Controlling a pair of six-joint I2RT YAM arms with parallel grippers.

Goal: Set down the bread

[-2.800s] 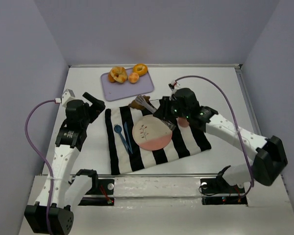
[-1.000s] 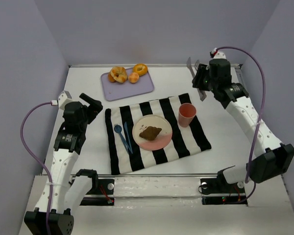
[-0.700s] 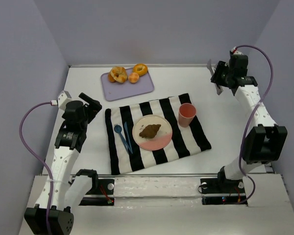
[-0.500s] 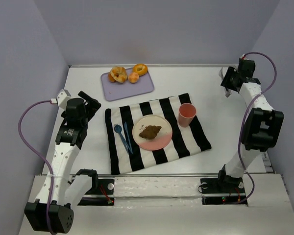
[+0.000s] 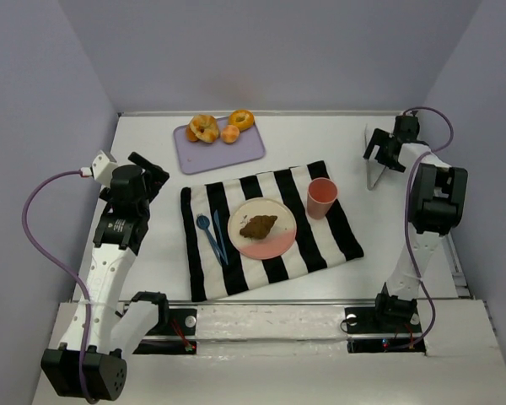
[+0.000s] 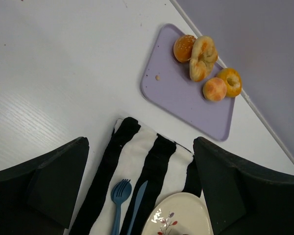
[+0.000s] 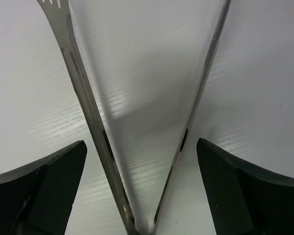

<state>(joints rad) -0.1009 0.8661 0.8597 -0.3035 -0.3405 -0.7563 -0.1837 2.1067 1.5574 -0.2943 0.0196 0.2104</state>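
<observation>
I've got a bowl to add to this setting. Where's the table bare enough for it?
Bare table lies between the lavender board and the tongs, beyond the striped cloth. A narrower strip runs along the cloth's near edge. The cloth is crowded: plate with the bread, cup, fork and knife.

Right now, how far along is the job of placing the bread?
Done: the bread lies on the plate. In hand: nothing is gripped; the tongs lie on the table between the open jaws of the right gripper. Left: seemingly only pulling that arm away.
</observation>
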